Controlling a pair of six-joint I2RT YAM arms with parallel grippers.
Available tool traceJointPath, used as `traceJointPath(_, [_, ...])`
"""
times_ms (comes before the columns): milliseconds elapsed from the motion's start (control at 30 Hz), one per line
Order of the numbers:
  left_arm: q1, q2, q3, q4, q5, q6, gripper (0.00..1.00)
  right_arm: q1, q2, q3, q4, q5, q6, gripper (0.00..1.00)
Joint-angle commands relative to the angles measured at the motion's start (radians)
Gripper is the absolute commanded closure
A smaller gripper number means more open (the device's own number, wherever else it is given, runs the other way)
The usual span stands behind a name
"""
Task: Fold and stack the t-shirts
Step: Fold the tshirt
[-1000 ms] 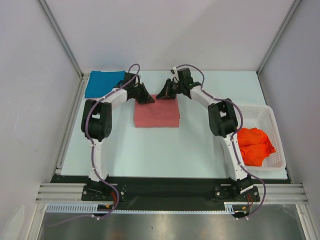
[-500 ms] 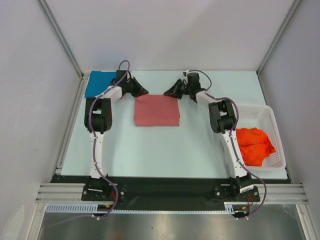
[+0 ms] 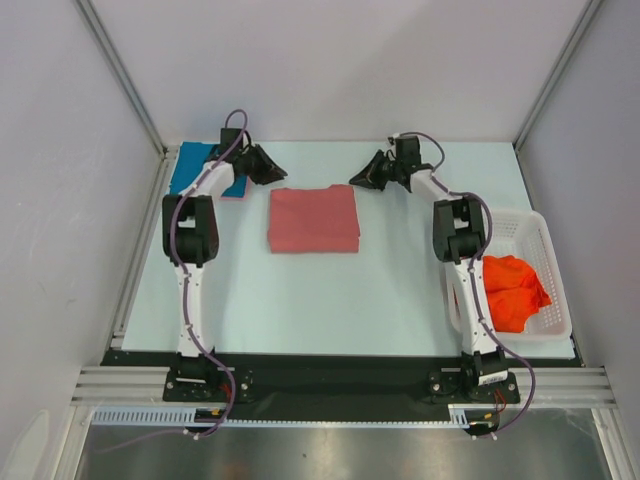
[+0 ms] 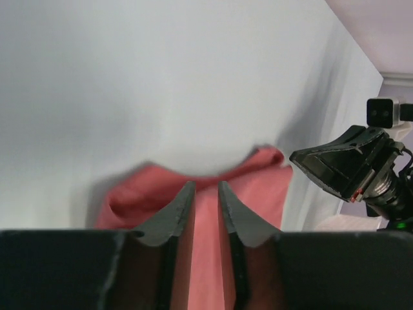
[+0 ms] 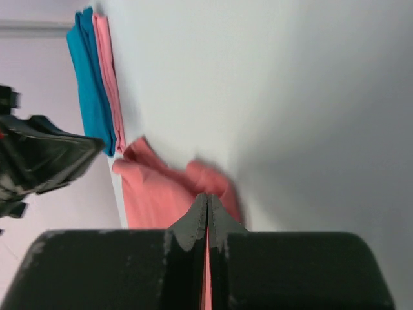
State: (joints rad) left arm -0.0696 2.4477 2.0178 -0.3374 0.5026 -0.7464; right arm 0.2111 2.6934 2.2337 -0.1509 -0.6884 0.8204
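Seen from above, the white basket [image 3: 545, 240] holds crumpled orange-red t-shirts [image 3: 508, 290]. The folded salmon-red t-shirt [image 3: 313, 220] lies well left of the basket, and the teal t-shirt [image 3: 195, 165] lies farther left. The left gripper [image 3: 275, 172] and the right gripper [image 3: 358, 179] are also left of the basket. In the left wrist view the jaws stand slightly apart and grip nothing. In the right wrist view the jaws are pressed together and empty.

White arms [image 3: 188, 300], black joints [image 3: 190, 235]
Purplish cables [image 3: 236, 117] run along each; black tapered fingers [image 4: 171, 216]; black bases [image 3: 200, 380] beside the rail [image 3: 120, 385].
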Motion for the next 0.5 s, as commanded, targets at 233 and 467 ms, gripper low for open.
traceJointPath(233, [-0.050,-0.560,-0.552,0.062,0.010,0.076,0.76,0.033,-0.460,-0.337,-0.124,-0.037,-0.164,1.00])
traceJointPath(467, [-0.079,-0.602,-0.850,0.219,0.080,0.022,0.89,0.158,-0.462,-0.537,0.052,-0.144,-0.090,1.00])
